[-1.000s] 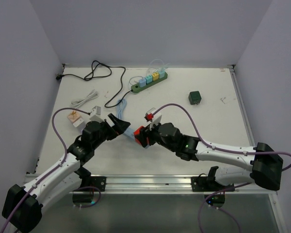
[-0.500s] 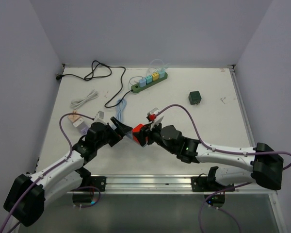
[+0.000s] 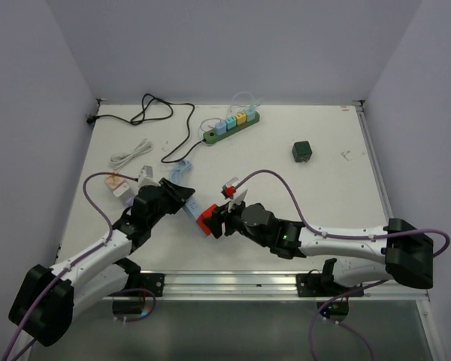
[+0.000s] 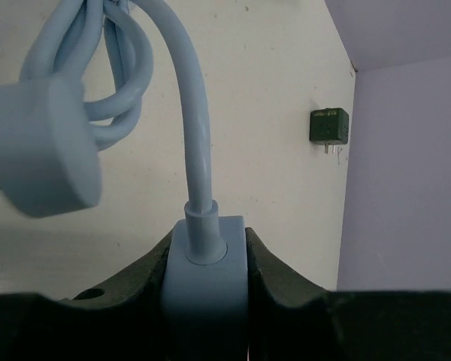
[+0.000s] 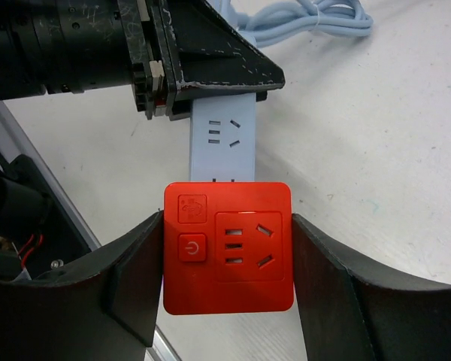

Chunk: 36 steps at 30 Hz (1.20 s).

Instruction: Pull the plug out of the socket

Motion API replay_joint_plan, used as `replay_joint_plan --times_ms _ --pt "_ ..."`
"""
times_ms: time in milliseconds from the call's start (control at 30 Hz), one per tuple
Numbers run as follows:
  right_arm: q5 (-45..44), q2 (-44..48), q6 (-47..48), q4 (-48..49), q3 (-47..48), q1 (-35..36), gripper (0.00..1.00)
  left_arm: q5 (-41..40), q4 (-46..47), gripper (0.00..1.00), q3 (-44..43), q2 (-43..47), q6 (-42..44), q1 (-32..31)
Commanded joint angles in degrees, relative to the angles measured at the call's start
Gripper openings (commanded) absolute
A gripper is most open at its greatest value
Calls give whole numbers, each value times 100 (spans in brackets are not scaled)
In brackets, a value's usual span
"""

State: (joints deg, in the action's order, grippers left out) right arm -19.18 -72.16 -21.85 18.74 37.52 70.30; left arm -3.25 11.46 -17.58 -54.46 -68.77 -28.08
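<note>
My left claw (image 3: 186, 198) is clamped shut on the cord end of a light blue power strip (image 5: 222, 135), one finger pressed to each side of it just where its pale blue cord (image 4: 195, 128) comes out. That cord loops away over the counter (image 3: 323, 195), and its round plug (image 4: 45, 147) shows close to my left wrist camera. My right claw (image 5: 228, 256) grips a red socket block (image 3: 207, 220), its two dark fingers flat against the block's left and right faces. The block sits over the other end of the blue strip, directly opposite my left claw. I cannot tell whether its prongs are seated in the strip. The long dark green power strip (image 3: 229, 129) lies well apart from both claws at the far side of the counter, with a row of pastel plug blocks (image 3: 235, 120) standing in its outlets and its black cord (image 3: 154, 113) snaking off to the far left corner. A small dark green adapter (image 3: 301, 150) lies alone to the right of it, and a coiled white cable (image 3: 129, 154) lies on the left.
</note>
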Motion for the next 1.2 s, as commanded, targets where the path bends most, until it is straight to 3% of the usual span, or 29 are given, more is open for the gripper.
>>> replay_joint_plan --times_ms 0,133,300,567,900,1033,1167 --pt "-138 54 146 659 335 45 0 -334 -319 0 -175 277 1076 -181" --pt "-165 -272 -38 358 441 45 5 -677 -575 0 -263 558 1349 -172" --pt "-252 -334 -188 420 406 45 3 -940 -601 0 -289 533 1787 -181" --pt "-1202 825 -66 1140 -315 -60 0 -1082 -452 0 44 366 1868 -154" --pt "-1816 1591 119 711 -632 -166 0 -1038 -224 0 27 -364 1832 -75" --pt "-2187 1915 -135 -36 -614 -690 0 -1073 -136 0 -209 -653 1990 -23" --pt "-1460 2373 -689 -695 -877 -1851 0 -740 180 8 -517 -1241 2113 311"
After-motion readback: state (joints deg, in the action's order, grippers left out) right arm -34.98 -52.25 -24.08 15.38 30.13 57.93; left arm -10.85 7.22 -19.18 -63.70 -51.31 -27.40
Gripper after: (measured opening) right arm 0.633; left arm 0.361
